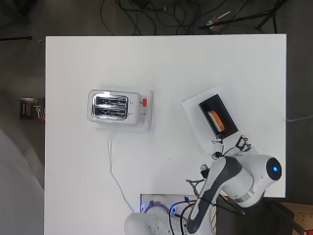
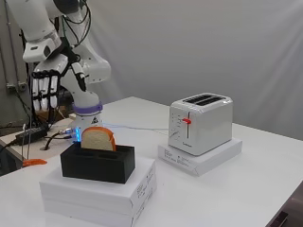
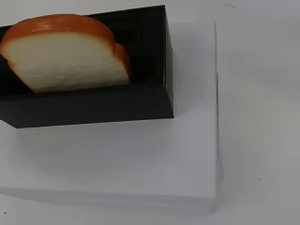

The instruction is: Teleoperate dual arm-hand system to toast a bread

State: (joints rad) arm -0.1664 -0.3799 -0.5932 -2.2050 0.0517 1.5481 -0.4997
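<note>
A slice of bread [image 2: 98, 138] [image 3: 65, 58] [image 1: 216, 120] with an orange crust stands upright in a black holder [image 2: 97, 164] [image 3: 93, 105] [image 1: 218, 116]. The holder rests on a white box [image 2: 102, 190] [image 3: 140, 159] [image 1: 198, 115]. My hand [image 2: 46, 85] hangs in the air above and behind the holder, apart from the bread, its fingers straight and pointing down, holding nothing. In the overhead view only fingertips [image 1: 243, 143] show past the arm. A white toaster [image 1: 117, 107] [image 2: 201, 123] with two empty slots and a red lever [image 1: 144, 102] [image 2: 187, 121] sits on a second white box [image 2: 201, 156].
The toaster's white cord [image 1: 113, 169] runs along the table [image 1: 171, 63] toward the arm's base [image 1: 156, 215]. The table's edge lies just right of the bread's box. A small orange object [image 2: 33, 162] lies on a ledge at the far left in the side view.
</note>
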